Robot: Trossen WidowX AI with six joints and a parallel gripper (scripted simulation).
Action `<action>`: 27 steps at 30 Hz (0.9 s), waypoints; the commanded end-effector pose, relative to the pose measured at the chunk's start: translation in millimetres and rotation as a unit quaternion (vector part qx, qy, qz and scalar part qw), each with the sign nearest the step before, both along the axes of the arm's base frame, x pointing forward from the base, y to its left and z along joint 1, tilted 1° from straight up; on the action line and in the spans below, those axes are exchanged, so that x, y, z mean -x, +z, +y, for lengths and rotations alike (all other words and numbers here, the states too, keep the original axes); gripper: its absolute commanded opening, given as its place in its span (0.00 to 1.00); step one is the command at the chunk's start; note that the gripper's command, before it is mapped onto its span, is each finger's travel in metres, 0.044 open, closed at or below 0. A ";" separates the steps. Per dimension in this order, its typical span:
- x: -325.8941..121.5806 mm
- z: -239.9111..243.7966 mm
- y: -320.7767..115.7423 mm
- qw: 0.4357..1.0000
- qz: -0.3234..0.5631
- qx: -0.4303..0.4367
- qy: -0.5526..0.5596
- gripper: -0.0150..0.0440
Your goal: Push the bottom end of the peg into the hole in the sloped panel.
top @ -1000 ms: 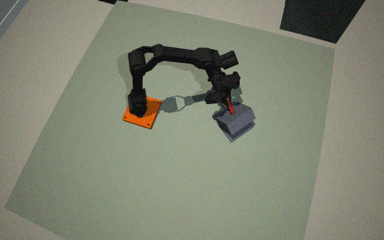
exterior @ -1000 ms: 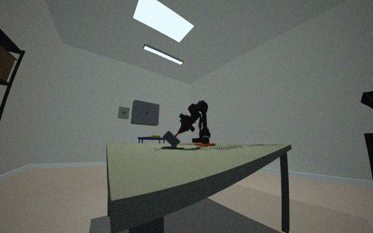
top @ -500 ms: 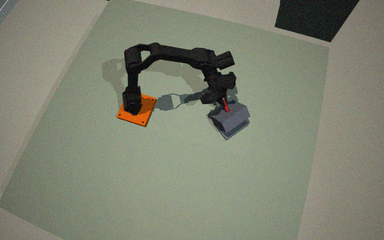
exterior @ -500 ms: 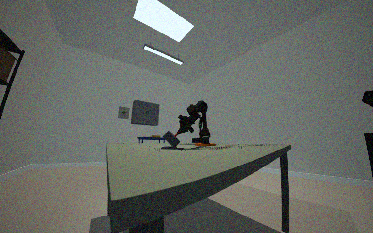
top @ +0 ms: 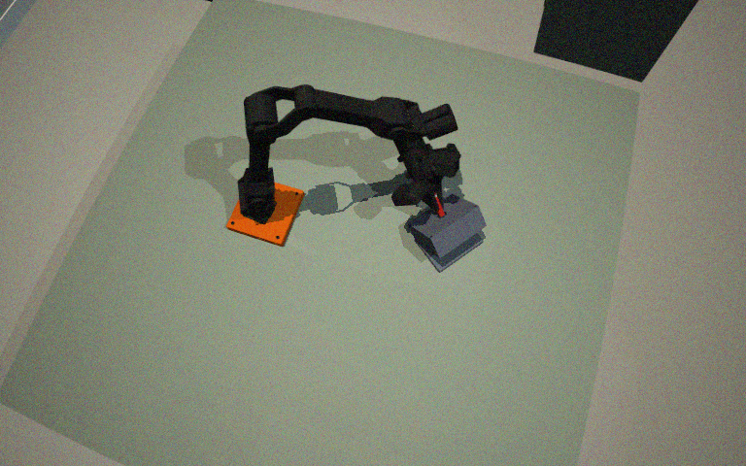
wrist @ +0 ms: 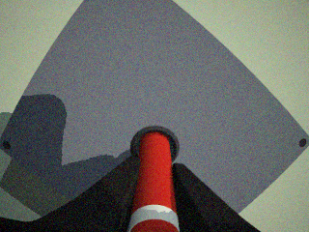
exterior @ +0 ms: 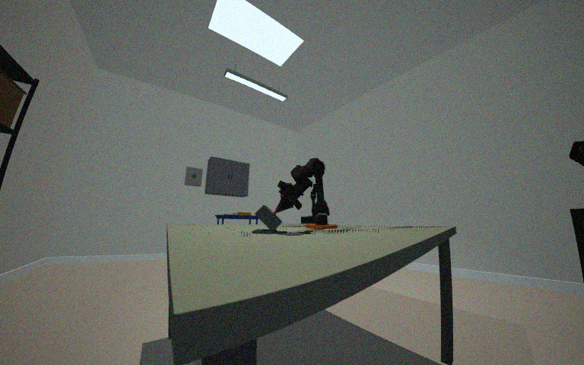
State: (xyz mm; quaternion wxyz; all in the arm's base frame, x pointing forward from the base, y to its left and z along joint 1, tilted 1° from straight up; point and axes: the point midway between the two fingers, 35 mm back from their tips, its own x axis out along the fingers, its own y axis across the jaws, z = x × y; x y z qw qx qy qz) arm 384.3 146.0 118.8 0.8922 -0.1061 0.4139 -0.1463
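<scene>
The red round peg (top: 440,206) (exterior: 275,211) (wrist: 155,179) with a white band is held tilted, in line with the slope of the arm's last part. My gripper (top: 436,196) (exterior: 279,209) (wrist: 154,169) is shut on it, its fingertips close above the panel face. The grey sloped panel (top: 454,227) (exterior: 268,217) (wrist: 145,72) faces the gripper. In the wrist view the peg's lower end is inside the dark round rim of the hole (wrist: 154,128). A dark gap shows on both sides of the peg. How deep the end sits is hidden.
The orange base plate (top: 260,232) (exterior: 327,225) lies under the arm's foot. Two small dark spots mark the panel's side corners in the wrist view. The arm's shadow falls on the table (top: 308,346) (exterior: 241,261) and the panel's left part.
</scene>
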 end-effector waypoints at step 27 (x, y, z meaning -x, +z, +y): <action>-1.3 -0.7 -1.4 1.000 0.000 0.000 0.000 0.79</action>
